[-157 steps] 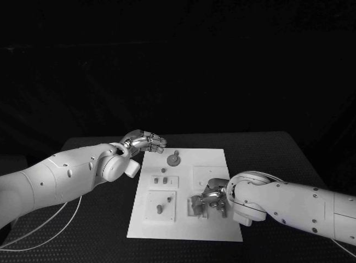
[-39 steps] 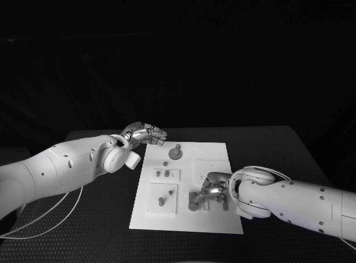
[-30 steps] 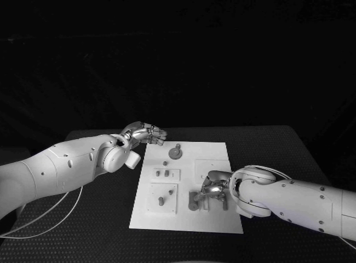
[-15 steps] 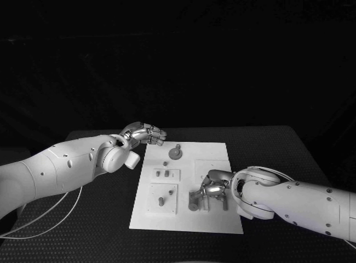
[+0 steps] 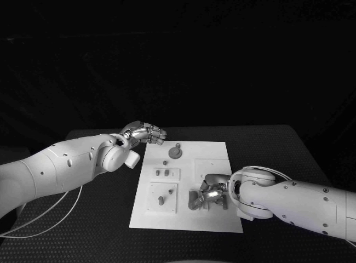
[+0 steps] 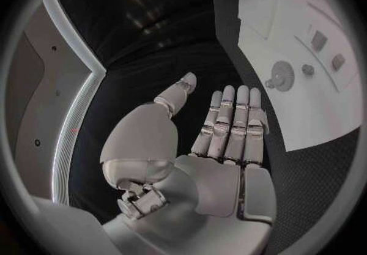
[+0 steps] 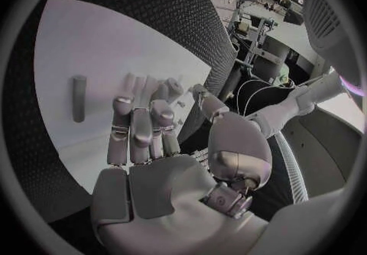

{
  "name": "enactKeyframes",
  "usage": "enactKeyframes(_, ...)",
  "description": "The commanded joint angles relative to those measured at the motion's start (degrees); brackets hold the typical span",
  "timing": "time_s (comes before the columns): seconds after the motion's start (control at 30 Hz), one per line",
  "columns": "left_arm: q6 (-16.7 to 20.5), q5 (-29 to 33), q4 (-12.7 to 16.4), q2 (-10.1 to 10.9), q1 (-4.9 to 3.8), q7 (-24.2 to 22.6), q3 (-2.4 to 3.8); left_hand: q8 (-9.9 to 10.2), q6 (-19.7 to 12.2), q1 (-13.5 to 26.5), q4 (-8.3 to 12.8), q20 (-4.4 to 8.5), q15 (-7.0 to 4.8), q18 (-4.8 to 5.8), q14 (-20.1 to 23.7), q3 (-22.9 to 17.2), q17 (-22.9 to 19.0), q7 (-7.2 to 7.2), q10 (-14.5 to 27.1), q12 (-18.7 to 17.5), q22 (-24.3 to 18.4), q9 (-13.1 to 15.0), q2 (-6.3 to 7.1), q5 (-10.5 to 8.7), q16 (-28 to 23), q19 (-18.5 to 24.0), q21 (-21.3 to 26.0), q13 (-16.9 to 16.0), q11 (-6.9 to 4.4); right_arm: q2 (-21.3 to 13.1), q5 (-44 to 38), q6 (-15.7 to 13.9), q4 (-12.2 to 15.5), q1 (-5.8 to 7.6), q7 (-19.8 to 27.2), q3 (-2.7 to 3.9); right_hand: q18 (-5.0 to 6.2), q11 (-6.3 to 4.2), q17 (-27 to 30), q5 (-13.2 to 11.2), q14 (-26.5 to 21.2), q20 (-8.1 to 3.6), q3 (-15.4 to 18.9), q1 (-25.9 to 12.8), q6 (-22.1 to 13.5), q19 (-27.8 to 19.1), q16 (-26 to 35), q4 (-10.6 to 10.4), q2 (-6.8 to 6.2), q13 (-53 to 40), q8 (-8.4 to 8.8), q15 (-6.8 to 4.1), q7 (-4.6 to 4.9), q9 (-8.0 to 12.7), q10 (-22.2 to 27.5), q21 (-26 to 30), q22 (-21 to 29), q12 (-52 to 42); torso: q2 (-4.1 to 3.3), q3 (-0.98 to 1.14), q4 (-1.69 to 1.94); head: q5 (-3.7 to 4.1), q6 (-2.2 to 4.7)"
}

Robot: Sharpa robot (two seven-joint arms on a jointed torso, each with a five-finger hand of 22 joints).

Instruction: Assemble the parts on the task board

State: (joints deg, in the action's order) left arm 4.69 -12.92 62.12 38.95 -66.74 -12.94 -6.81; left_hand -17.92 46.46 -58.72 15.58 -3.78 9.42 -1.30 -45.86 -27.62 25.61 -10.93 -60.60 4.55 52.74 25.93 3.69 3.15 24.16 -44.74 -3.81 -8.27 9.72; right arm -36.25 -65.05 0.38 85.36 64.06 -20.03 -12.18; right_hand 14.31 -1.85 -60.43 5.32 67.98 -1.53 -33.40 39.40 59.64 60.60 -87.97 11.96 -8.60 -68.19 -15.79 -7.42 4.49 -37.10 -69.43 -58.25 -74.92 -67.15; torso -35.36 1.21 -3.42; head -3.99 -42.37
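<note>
Here we risk tipping the small parts [image 5: 195,203] standing near the task board's [image 5: 217,153] front edge, because our right hand [image 5: 210,195] is low among them with fingers curled; whether it pinches one, we cannot tell. Our left hand [image 5: 145,133] hovers beside the board's far left corner, fingers straight and together, holding nothing.

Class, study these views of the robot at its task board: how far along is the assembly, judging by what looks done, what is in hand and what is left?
Done: small pegs stand in the board's left panels.
In hand: the right hand works over a grey part near the task board's front; whether it grips it cannot be told.
Left: the round gear-like part lies untouched at the far end. The left hand hovers beside the board's far corner, holding nothing.
</note>
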Motion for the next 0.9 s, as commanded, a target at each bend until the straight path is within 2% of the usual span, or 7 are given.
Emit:
enactKeyframes(0.03,-0.61,0.04,0.1,-0.09,-0.08,-0.47,0.05,-0.15,0.02,0.33,-0.33,-0.14,0.3,-0.72,0.02,-0.01,0.06,-0.3,0.18,-0.34,-0.08,-0.09,-0.33,-0.18,-0.23,0.07,-0.17,0.09,0.11,0.27,-2.06,1.78,-0.16,-0.04,-0.98,-0.01,0.7,0.08,0.03,-0.04,0.3,-0.21,0.14,0.53,0.51,-0.09,-0.22,0.5,0.62,-0.05,-0.32,-0.09,0.07,-0.09,-0.42,-0.31,-0.94,-0.34,-0.01,0.0,0.01,-0.02,-0.02)
enactKeyframes(0.13,-0.62,0.04,0.15,-0.11,-0.08,-0.48,0.05,-0.15,0.02,0.33,-0.33,-0.15,0.3,-0.72,0.01,-0.01,0.07,-0.3,0.18,-0.34,-0.08,-0.09,-0.33,-0.18,-0.24,0.08,-0.17,0.09,0.11,0.69,-2.6,0.74,-0.61,-0.07,-1.9,-0.03,0.7,0.05,-0.06,-0.03,0.41,-0.18,0.4,0.69,0.62,-0.07,-0.25,0.97,1.18,-0.14,-0.34,-0.1,0.04,-0.11,-0.56,-0.33,-0.93,-0.41,-0.01,0.0,0.02,-0.04,-0.05)
enactKeyframes(0.27,-0.62,0.04,0.21,-0.13,-0.08,-0.49,0.05,-0.16,0.03,0.32,-0.33,-0.15,0.3,-0.73,0.01,-0.02,0.09,-0.3,0.18,-0.34,-0.08,-0.09,-0.32,-0.18,-0.25,0.08,-0.18,0.1,0.11,1.11,-3.35,-0.63,-1.24,-0.19,-3.03,-0.09,0.7,-0.04,-0.1,0.0,0.6,-0.15,0.87,1.14,0.87,0.01,-0.3,2.15,2.96,-0.41,-0.38,-0.18,-0.05,-0.13,-0.99,-0.35,-0.9,-0.7,-0.02,0.0,0.02,-0.05,-0.1)
enactKeyframes(0.37,-0.64,0.04,0.25,-0.1,-0.08,-0.44,0.05,-0.16,0.03,0.33,-0.34,-0.15,0.3,-0.73,0.01,-0.03,0.1,-0.3,0.18,-0.34,-0.07,-0.09,-0.32,-0.18,-0.26,0.09,-0.18,0.11,0.11,1.2,-3.46,0.95,-1.73,-0.25,-2.38,-0.09,0.7,-0.12,-0.15,0.01,0.8,-0.12,1.22,1.21,1.12,0.1,-0.31,2.86,4.77,-0.59,-0.42,-0.25,-0.13,-0.14,-1.34,-0.34,-0.87,-0.88,-0.02,0.02,0.04,-0.07,-0.14)
enactKeyframes(0.47,-0.66,0.04,0.28,-0.03,-0.08,-0.45,0.05,-0.16,0.02,0.36,-0.36,-0.16,0.31,-0.73,0.01,-0.02,0.11,-0.31,0.18,-0.34,-0.07,-0.1,-0.29,-0.18,-0.27,0.09,-0.18,0.12,0.11,1.41,-3.96,0.54,-2.3,-0.27,-2.49,-0.09,0.7,-0.18,-0.06,0.07,0.86,-0.12,1.27,1.88,1.29,0.12,-0.29,4.14,6.83,-0.74,-0.41,-0.31,-0.2,-0.12,-1.61,-0.32,-0.86,-0.99,-0.01,0.02,0.03,-0.09,-0.24)
enactKeyframes(0.73,-0.74,0.04,0.2,-0.16,-0.09,-0.47,0.05,-0.17,0.02,0.47,-0.4,-0.18,0.33,-0.74,0.01,0.03,0.17,-0.31,0.18,-0.34,-0.07,-0.11,-0.15,-0.17,-0.32,0.1,-0.19,0.15,0.12,2.34,-4.39,-0.75,-3.51,-0.5,-2.66,-0.09,0.7,-0.22,-0.05,0.08,1.03,-0.04,1.4,2.01,1.49,0.18,-0.28,4.31,9.09,-0.88,-0.37,-0.34,-0.24,-0.07,-1.9,-0.28,-0.85,-1.08,-0.01,0.04,-0.01,-0.02,-0.54)
enactKeyframes(0.9,-0.75,0.04,0.2,-0.2,-0.09,-0.49,0.05,-0.17,0.02,0.49,-0.41,-0.18,0.32,-0.74,0.02,0.03,0.18,-0.31,0.18,-0.33,-0.07,-0.12,-0.14,-0.17,-0.33,0.1,-0.19,0.16,0.12,2.7,-4.53,-0.59,-4.15,-0.71,-2.53,-0.09,0.69,-0.26,-0.07,0.09,1.11,-0.04,1.43,2.15,1.64,0.19,-0.29,4.44,9.87,-1.02,-0.4,-0.36,-0.28,-0.07,-2.09,-0.29,-0.86,-1.22,0.01,0.02,0.0,-0.01,-0.57)
